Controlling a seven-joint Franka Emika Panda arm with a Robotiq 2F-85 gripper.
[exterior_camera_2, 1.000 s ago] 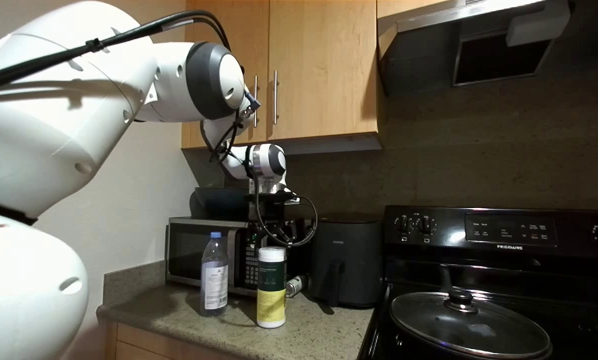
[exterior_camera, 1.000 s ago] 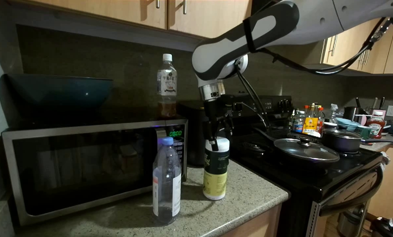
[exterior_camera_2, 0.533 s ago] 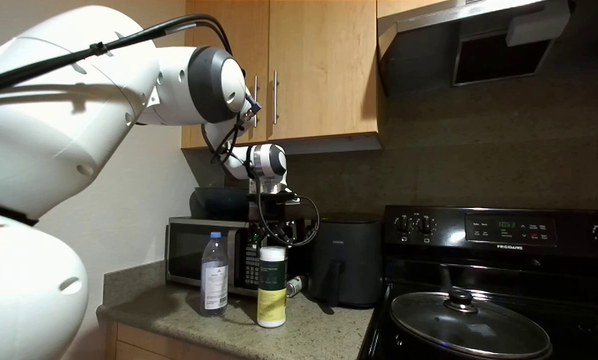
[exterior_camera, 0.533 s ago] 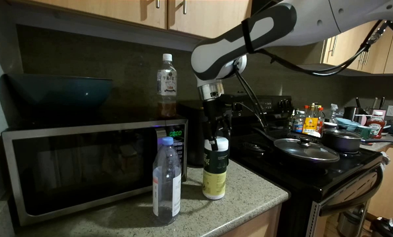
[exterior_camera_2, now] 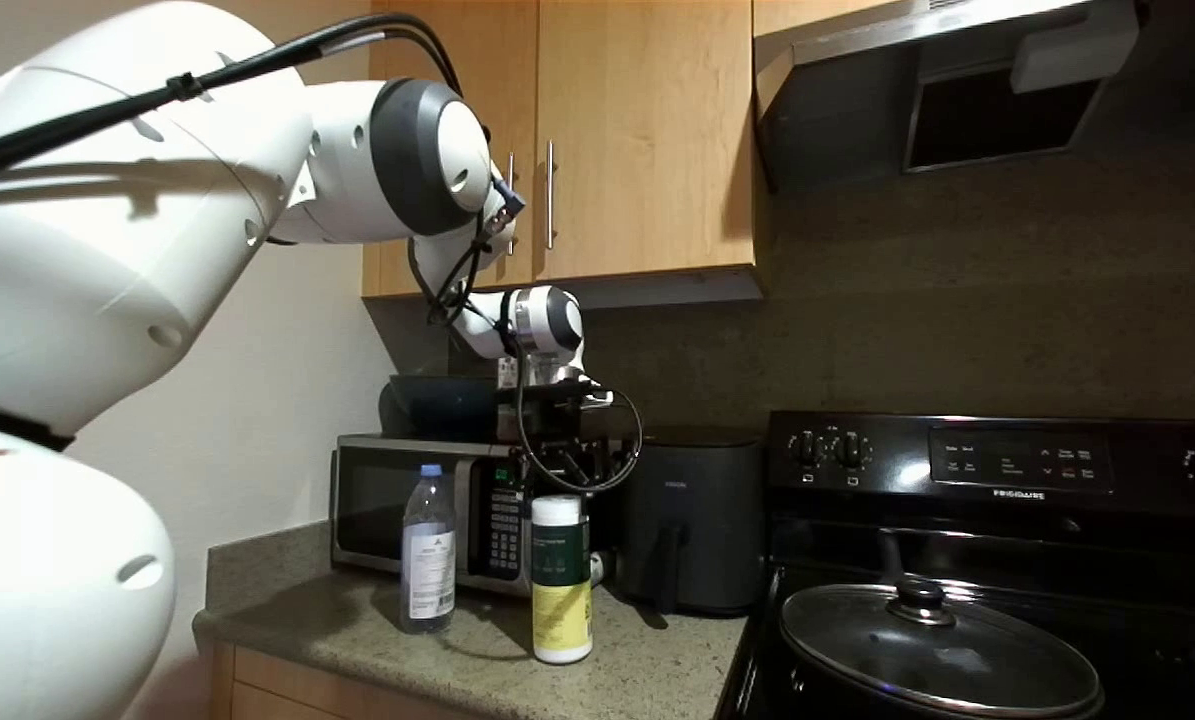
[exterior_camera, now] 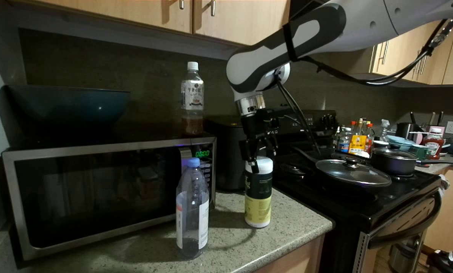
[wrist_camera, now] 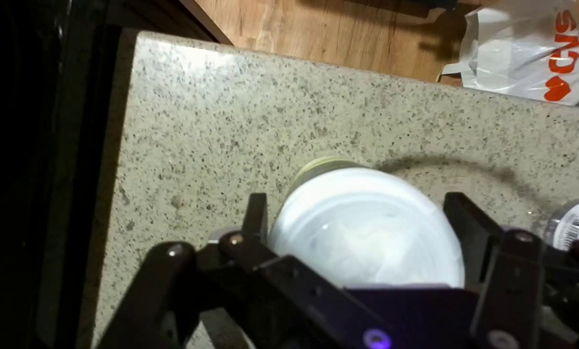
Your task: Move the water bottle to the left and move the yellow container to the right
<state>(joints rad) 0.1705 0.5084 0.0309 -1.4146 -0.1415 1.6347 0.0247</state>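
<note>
The yellow container is a cylinder with a white lid, dark green upper band and yellow lower band. It stands upright on the counter, also in the other exterior picture; its lid fills the wrist view's middle. My gripper comes from above with one finger on each side of the lid, seemingly touching it. The wrist view shows the gripper almost as wide as the lid. The water bottle, clear with blue cap and white label, stands apart in both exterior views. Its edge shows at the wrist view's right.
A microwave stands behind the bottle, with a bowl and a dark-liquid bottle on top. A black air fryer is behind the container. The stove borders the counter, whose front edge is near.
My gripper and the yellow container have moved together to the right in both exterior views, along the counter toward the stove side. The water bottle has not moved.
</note>
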